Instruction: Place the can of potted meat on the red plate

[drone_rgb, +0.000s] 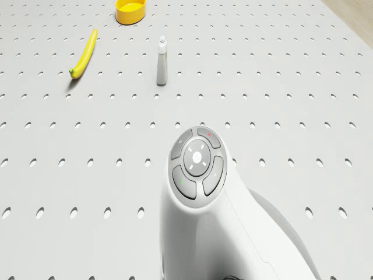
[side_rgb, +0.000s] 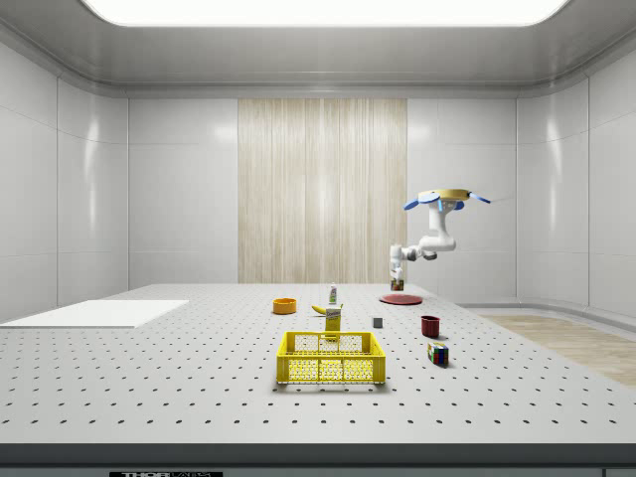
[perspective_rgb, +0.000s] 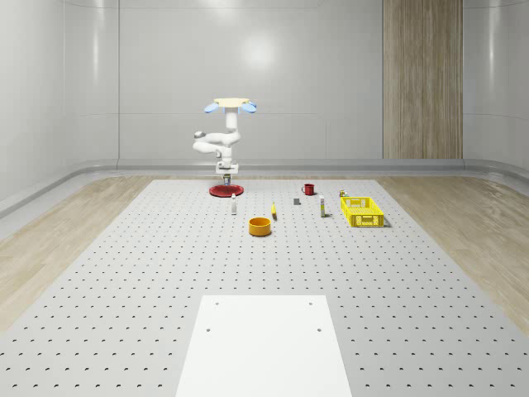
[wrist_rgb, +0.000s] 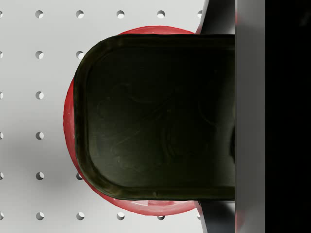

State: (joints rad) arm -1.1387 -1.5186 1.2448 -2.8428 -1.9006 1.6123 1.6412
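Drone [perspective_rgb: 231, 104] hovers up to one side of the plate [perspective_rgb: 216, 192]; we find claw [perspective_rgb: 226, 176] clamped on the can [wrist_rgb: 160, 116] (directly over plate).

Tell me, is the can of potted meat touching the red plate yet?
Cannot tell. In the wrist view the can of potted meat sits over the red plate, hiding any gap. In the side view the gripper hangs just above the plate.
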